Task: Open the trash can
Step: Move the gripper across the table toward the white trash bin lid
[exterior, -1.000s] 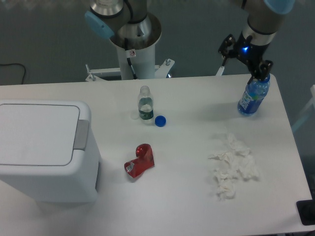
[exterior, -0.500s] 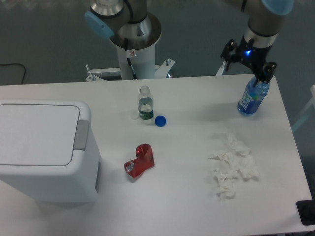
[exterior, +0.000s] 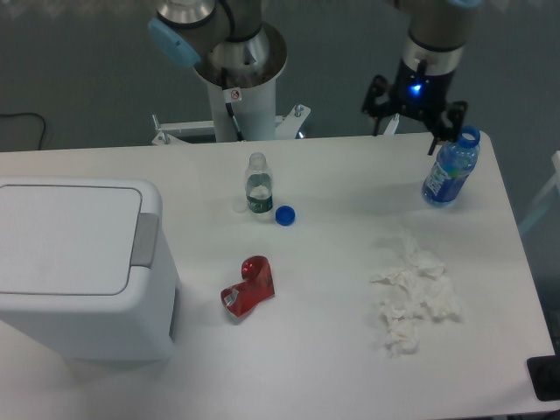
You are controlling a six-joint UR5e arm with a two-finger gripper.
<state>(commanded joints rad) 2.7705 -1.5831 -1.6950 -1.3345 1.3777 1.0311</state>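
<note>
Just moved away from the blue plastic water bottle (exterior: 450, 173) at the far right and pulled up and left, so the black two-finger gripper (exterior: 414, 112) now hangs free with jaws spread and empty. Earlier, sat right over the bottle's top. Frees it for the real job: big boxy white plastic trash can (exterior: 80, 266) still at near left, lid flat and closed, grey push tab (exterior: 144, 239) untouched. Well apart for now.

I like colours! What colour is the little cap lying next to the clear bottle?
Blue. The cap shows best in the fixed camera view.
</note>
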